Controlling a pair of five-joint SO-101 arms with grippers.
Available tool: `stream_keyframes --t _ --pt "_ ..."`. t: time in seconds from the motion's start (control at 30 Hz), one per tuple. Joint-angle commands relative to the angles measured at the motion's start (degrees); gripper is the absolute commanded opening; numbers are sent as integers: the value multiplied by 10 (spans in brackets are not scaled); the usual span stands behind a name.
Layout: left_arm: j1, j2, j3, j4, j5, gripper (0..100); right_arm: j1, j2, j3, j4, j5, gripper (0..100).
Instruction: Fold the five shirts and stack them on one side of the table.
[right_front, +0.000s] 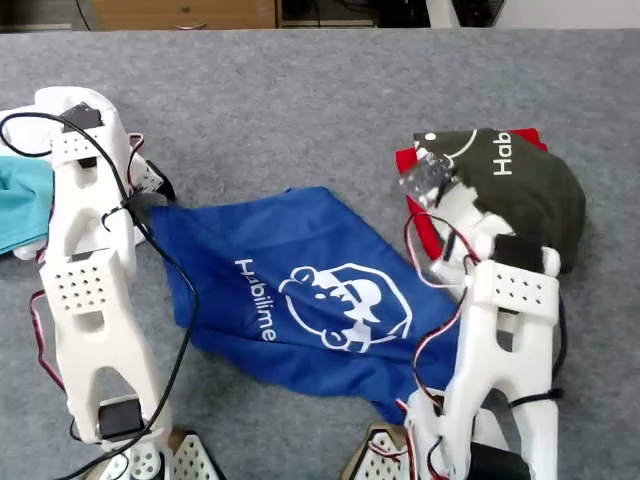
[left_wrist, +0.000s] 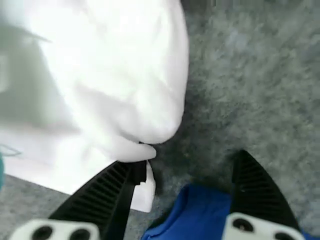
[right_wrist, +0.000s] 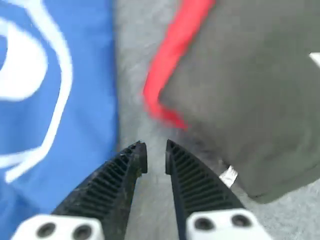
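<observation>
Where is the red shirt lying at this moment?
In the high view, the red shirt lies on the right side of the table, mostly under the dark green shirt and right of the blue shirt.

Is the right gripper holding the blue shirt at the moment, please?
No, the right gripper hangs over bare grey table beside the blue shirt, gripping nothing.

Even, diffuse light.
White shirt (left_wrist: 100, 75) is blown out in left wrist view; soft shadows are cast on the table (right_front: 300, 100).
</observation>
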Motion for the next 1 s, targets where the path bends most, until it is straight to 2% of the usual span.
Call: stream_keyframes --t 0.0,0.13,0.4,0.8,0.97 --pt "-5 8 -47 2 5 256 -37 -10 -5 -44 -55 72" --pt "4 3 -52 4 2 185 -48 -10 -4 -52 -65 71" --pt "41 -40 -52 107 4 183 -47 -10 -2 -52 -65 70" --pt "42 -45 -52 111 6 183 -48 -10 1 -49 -64 70" --pt "33 -64 -106 132 3 183 -48 -10 1 -50 -64 70"
